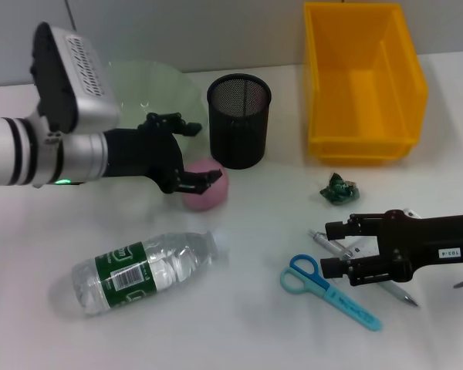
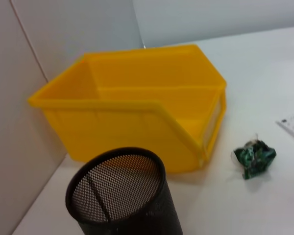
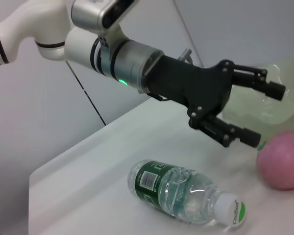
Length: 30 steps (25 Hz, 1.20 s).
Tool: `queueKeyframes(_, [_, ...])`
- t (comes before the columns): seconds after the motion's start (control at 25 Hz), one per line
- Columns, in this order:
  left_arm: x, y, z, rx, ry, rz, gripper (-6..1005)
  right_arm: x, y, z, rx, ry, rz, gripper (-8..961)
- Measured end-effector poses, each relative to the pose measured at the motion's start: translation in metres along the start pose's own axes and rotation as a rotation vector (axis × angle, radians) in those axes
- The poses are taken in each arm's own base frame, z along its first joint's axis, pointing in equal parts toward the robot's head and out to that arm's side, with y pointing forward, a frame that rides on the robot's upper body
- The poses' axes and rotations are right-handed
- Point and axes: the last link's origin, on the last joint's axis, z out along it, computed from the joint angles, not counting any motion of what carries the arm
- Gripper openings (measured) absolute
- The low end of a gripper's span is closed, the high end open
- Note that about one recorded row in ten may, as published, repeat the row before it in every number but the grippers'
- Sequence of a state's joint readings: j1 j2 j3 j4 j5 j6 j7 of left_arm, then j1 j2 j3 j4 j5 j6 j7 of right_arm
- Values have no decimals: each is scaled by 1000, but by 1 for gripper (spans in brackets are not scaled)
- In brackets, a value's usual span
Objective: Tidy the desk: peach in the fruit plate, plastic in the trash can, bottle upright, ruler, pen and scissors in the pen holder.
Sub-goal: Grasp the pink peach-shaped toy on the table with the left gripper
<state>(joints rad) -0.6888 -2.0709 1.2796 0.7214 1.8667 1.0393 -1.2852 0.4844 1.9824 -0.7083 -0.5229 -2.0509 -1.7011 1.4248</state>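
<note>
My left gripper [image 1: 191,152], fingers spread apart, hovers beside the pink ball-shaped peach [image 1: 206,185]; my right gripper [image 1: 336,248], fingers apart, straddles the slim silver-grey pen [image 1: 333,245].

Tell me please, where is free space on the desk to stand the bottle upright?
Bare desk lies between the lying bottle and the scissors, also before the bottle. It is crowded around the peach, where the open left gripper hovers beside the pen holder, and at the right gripper over the pen.
</note>
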Motion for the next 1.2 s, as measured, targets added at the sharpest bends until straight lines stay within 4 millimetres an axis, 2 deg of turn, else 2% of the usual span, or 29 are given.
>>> queueKeyframes(0.2, [-5, 3, 11, -3, -51, 26, 832, -1, 0, 0, 1, 1, -2, 816])
queueKeyframes(1.2, [-11, 6, 22, -7, -103, 62, 833, -3, -2, 0, 1, 3, -6, 816])
